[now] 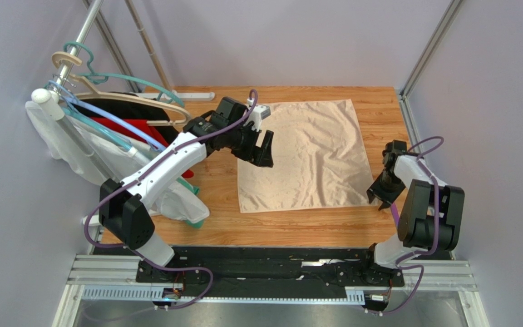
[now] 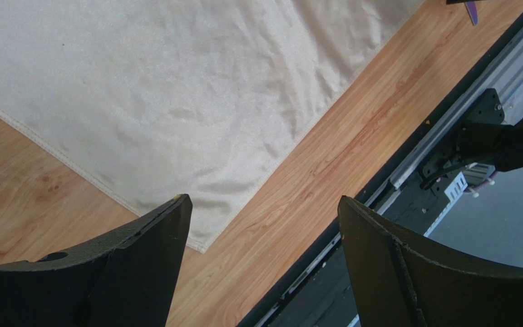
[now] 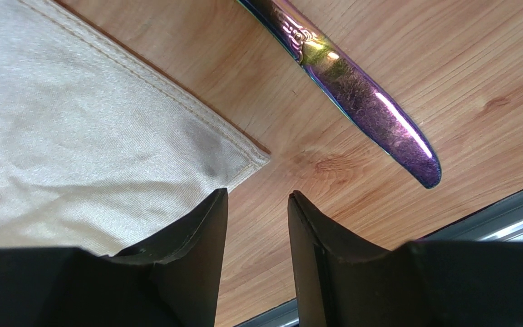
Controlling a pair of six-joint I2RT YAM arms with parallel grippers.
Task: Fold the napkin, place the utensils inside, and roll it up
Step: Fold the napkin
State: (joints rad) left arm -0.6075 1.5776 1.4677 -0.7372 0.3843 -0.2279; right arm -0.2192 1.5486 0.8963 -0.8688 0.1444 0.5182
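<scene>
**Lined up on the near corners, fold not yet begun**

The napkin (image 1: 305, 157) lies spread flat and unfolded on the table (image 1: 380, 102), so I judge the first step, the fold, is the one in hand.

My right pincer (image 3: 257, 194) sits low at the napkin's near right corner. Its jaws stand a narrow gap apart with bare wood showing between them, and they hold nothing. The corner's hemmed tip lies just ahead of the gap. The cloth runs off to the left of it and passes under the left fingertip (image 3: 210, 211). A utensil (image 3: 360, 102), shiny purple, lies on the wood ahead and to the right of the pincer, apart from the napkin and not touching my fingers.

My left pincer (image 2: 264, 201) hangs higher, jaws wide apart and empty. The napkin fills the view ahead of it and its near left corner sits just below the gap, close to one fingertip (image 2: 175, 218).

Next, I think the right pincer must shift slightly forward so the corner sits between the jaws, then press down and close on the hem alone. The cloth is thin and lies flat, so a finger could slide over it and miss. The left pincer needs to come down on its own corner so both lift together and the fold stays square. The utensil should stay clear of it.
</scene>
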